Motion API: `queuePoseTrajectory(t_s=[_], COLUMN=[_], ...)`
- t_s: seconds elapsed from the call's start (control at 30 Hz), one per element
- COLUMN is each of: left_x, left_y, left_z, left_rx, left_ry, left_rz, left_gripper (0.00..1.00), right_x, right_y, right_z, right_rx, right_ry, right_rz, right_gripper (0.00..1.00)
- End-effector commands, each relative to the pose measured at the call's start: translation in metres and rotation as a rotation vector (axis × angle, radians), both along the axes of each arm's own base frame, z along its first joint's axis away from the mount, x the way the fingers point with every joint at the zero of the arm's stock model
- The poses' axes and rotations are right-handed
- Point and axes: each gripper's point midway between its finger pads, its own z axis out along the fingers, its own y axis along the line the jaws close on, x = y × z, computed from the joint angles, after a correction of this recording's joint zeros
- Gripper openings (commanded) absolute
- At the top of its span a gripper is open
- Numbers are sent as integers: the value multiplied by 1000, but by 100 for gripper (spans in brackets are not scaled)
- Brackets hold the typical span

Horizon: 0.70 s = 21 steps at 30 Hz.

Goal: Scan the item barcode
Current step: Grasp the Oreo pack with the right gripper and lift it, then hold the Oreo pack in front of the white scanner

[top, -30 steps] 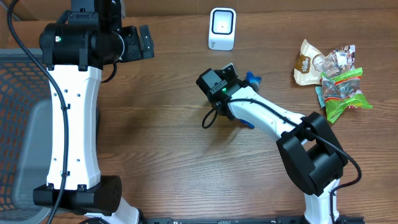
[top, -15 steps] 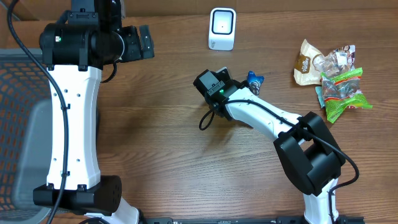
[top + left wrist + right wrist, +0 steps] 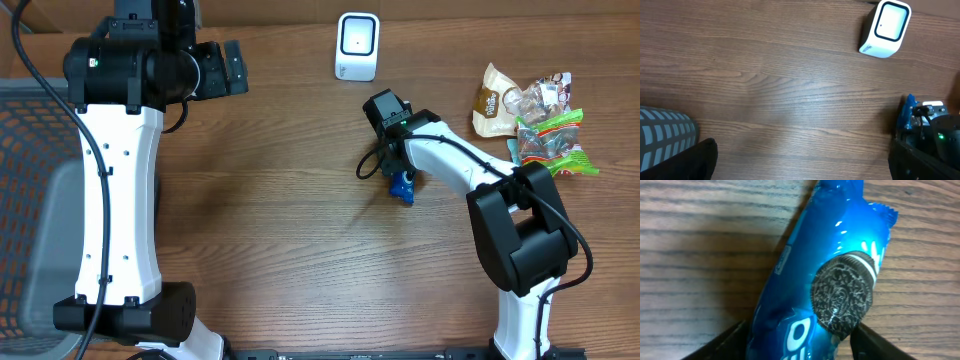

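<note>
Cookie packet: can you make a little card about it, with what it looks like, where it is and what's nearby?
Packet: blue cookie packet, cookie picture showing
Where: lying on the wooden table
Right gripper: a finger on each side of the packet, grip unclear
Left gripper: open, empty, far from the packet
Scanner: white scanner at the back, apart from the packet
Other snacks: pile off to the right

Glossy blue cookie packet (image 3: 805, 255), dark sandwich cookie and white lettering printed on the front, crimped end. Lies face up and slanted on the wooden tabletop (image 3: 250, 220). White scanner (image 3: 357, 46) with a dark-rimmed window stands near the far edge, apart from the packet.
</note>
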Motion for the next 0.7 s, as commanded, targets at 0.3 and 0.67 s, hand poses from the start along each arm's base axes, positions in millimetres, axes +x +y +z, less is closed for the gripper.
queuePoseTrajectory(t_s=[0.3, 0.67], left_x=[1, 1], left_y=[-3, -3], left_z=[2, 2], left_rx=[-15, -15], left_ry=[-5, -5], left_rz=[8, 8], left_gripper=[100, 100], right_x=[-17, -42], right_y=[-1, 108], right_z=[-6, 78], right_rx=[-9, 688], right_ry=[69, 247], right_rz=[7, 381], right_gripper=[5, 4])
